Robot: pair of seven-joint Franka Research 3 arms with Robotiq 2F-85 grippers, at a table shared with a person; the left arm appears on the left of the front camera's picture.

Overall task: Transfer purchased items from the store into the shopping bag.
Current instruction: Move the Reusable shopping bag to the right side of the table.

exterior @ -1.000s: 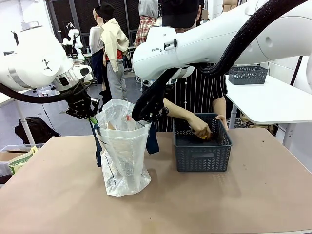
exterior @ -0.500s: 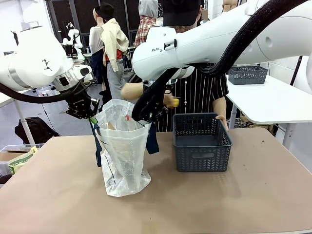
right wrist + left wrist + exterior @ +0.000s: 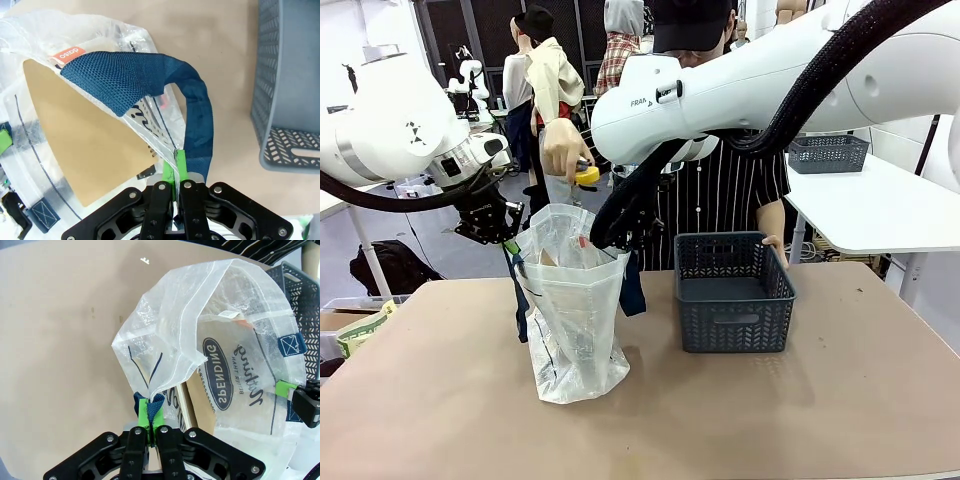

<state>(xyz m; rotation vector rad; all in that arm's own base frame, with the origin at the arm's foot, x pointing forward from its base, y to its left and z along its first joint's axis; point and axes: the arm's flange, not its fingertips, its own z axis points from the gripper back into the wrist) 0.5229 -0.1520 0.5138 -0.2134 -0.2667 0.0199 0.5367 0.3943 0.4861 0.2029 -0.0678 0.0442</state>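
**Left hand** [image 3: 508, 238] [image 3: 151, 414]: pads pressed together, pinching the rim of the shopping bag [image 3: 575, 320] at its navy strap, mid-left of the front view.

**Right hand** [image 3: 628, 240] [image 3: 175, 167]: pads pressed together on the opposite rim, beside the strap handle [image 3: 145, 75]. Between them, the two hands hold the bag's mouth spread.

**Shopping bag:** upright on the table [image 3: 820, 410], left of centre, and translucent. A brown packet [image 3: 85, 135] is already inside.

**Purchased item in transit:** a small yellow item [image 3: 587, 175], held in the person's hand [image 3: 563, 150] above the bag's mouth, in the upper middle of the frame.

**Basket** [image 3: 735, 300]: dark grey lattice, right of the bag and apart from it.

**Risks (judged):**
- Each grip is thin film between narrow pads, so a knock from the dropped item or the person's hand could pull the rim free and collapse the mouth.
- The right arm crosses close above the opening, so the item could strike it or the rim and fall to the table.
- The light bag could tip if either side sags.

**View differences:**
- The front view gives the person's hand, the yellow item and the bag's upright stance.
- The left wrist view looks down into the mouth and shows the oval print [image 3: 217, 375].
- The right wrist view shows the strap loop and a bare stretch of the basket's floor.
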